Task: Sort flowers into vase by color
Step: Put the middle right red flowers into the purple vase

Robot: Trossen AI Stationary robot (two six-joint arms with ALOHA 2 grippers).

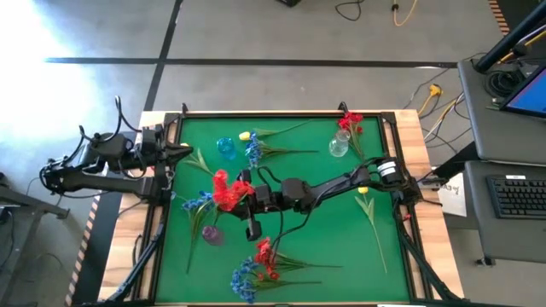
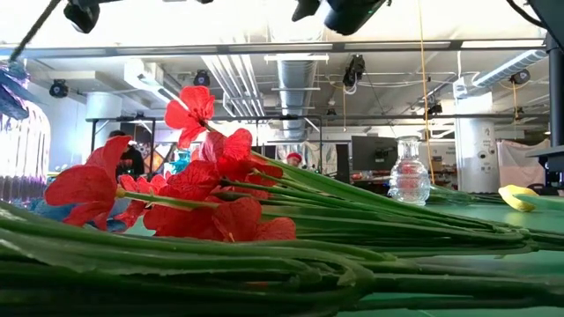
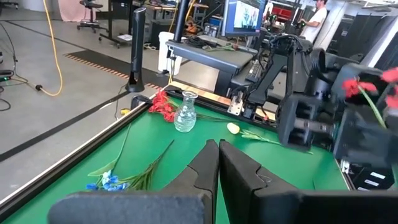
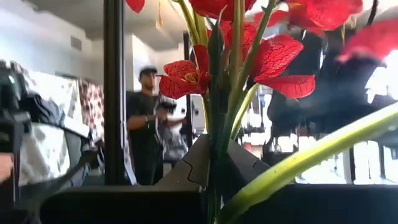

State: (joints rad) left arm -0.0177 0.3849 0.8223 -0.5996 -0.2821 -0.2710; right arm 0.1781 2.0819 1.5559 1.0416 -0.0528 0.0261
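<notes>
Holding a red flower (image 1: 223,191) over the left-centre of the green mat (image 1: 324,256), the right gripper (image 1: 241,194) has its fingers closed on the stem; the wrist view shows green stalks pinched between dark fingers, red petals fanned above.

Other flowers lie scattered:
- blue flower (image 1: 198,203) just left of the held bloom, a purple vase (image 1: 212,234) near it
- red and blue cluster (image 1: 256,264) at the near edge, stems pointing right
- yellow flower (image 1: 365,194) on the right side, stem running toward the near edge
- yellow bud (image 1: 245,136) and blue flower (image 1: 253,151) at far centre, beside a blue vase (image 1: 225,147)
- red flowers (image 1: 349,122) at the far right corner, touching a clear glass vase (image 1: 339,142)

Open mat remains at near right. A raised dark rail (image 1: 281,113) borders the mat.

Left gripper (image 1: 182,151) waits at the far left edge, fingers pressed together, empty.

Table sits on a concrete floor; a desk with keyboard (image 1: 519,196) stands right. People show in the room beyond.
</notes>
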